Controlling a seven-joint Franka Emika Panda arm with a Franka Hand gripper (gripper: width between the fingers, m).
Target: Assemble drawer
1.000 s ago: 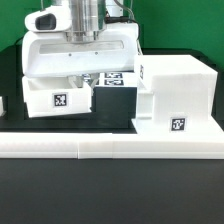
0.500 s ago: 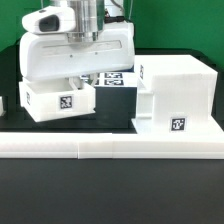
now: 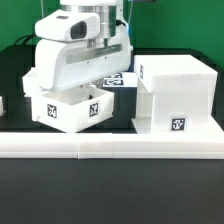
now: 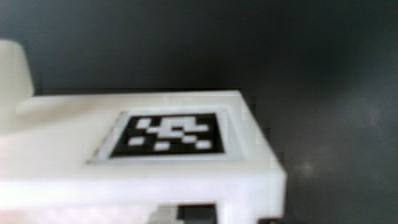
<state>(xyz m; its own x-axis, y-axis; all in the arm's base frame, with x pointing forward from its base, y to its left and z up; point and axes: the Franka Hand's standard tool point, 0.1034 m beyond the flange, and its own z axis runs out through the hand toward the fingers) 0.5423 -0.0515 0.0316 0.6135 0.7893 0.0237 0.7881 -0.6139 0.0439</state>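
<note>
My gripper [image 3: 88, 42] is shut on the white drawer box [image 3: 70, 75] and holds it about level above the black table, turned cornerwise. The box's tagged face [image 3: 92, 108] points toward the front and the exterior view's right. Its right corner is close to the white drawer housing [image 3: 178, 92], which stands at the exterior view's right with a tag on its front. In the wrist view the box [image 4: 169, 140] fills the lower left with a tag on it. My fingertips are hidden by the box.
A long white rail [image 3: 110, 146] runs along the front of the table. The marker board [image 3: 122, 78] lies behind the box. A small white part [image 3: 2, 104] shows at the exterior view's left edge.
The drawer box has turned, its tagged face swinging to the exterior view's right and lower, nearer the housing. My hand has turned with it.
</note>
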